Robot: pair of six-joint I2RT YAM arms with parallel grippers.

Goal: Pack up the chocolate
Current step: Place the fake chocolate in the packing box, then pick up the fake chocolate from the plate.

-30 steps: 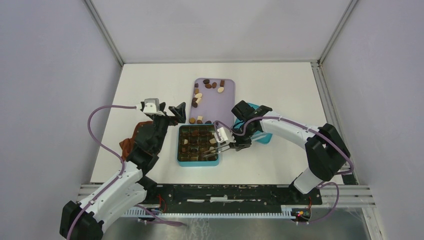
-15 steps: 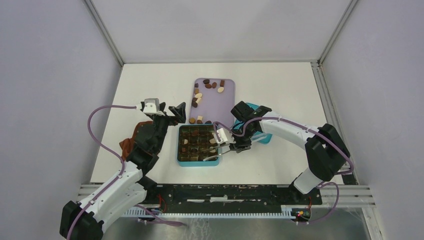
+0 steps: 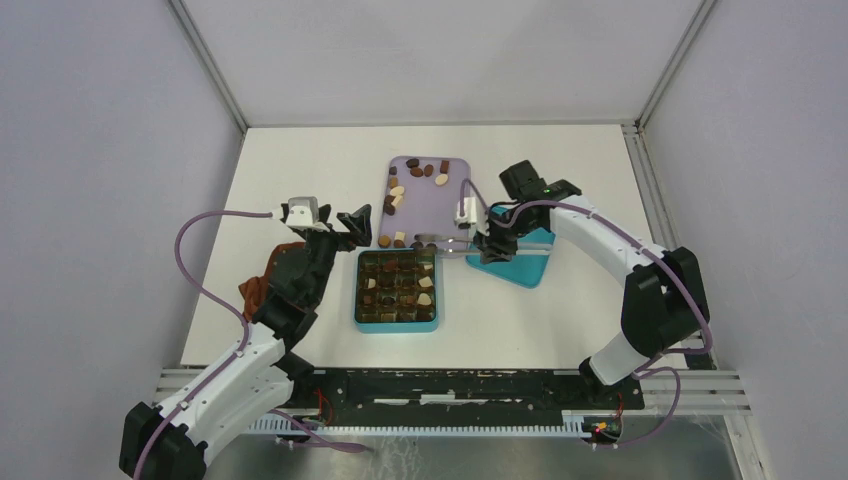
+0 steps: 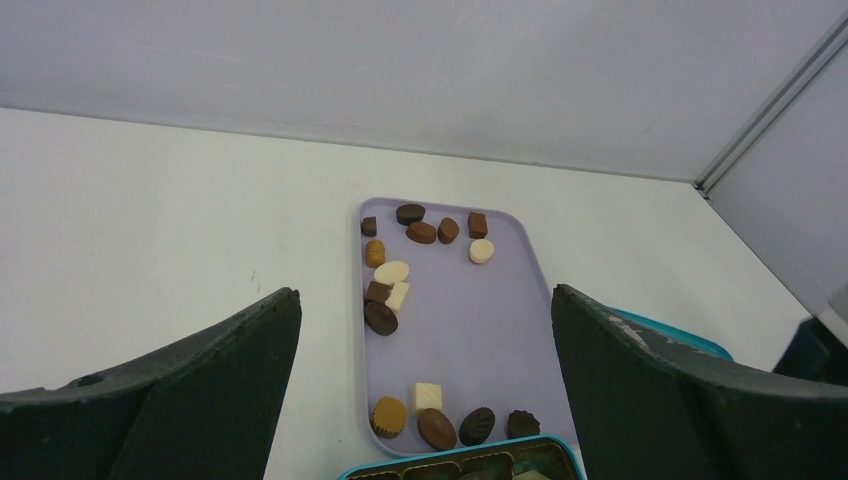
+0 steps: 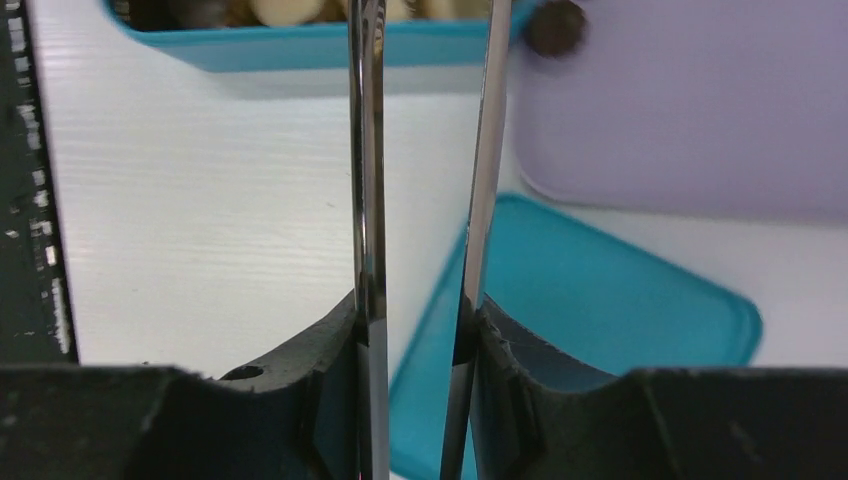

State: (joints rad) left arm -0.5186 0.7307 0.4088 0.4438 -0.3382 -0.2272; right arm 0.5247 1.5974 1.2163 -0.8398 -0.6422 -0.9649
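On the left of the counter (image 3: 300,170), a reddish-brown cloth (image 3: 258,288), partly hidden by the left arm. Left gripper (image 3: 355,224) beside the lavender tray (image 4: 470,320), jaws spread wide and empty, probably idle for now. On the tray, loose chocolate (image 4: 391,272): dark, brown and cream pieces. Just in front, the teal box (image 3: 397,326), its gridded insert partly filled. Right gripper (image 3: 482,254) over the tray's near edge, thin jaws slightly parted, nothing seen between, likely aiming at a piece. Beneath that arm, the teal lid (image 5: 600,300), laid aside.
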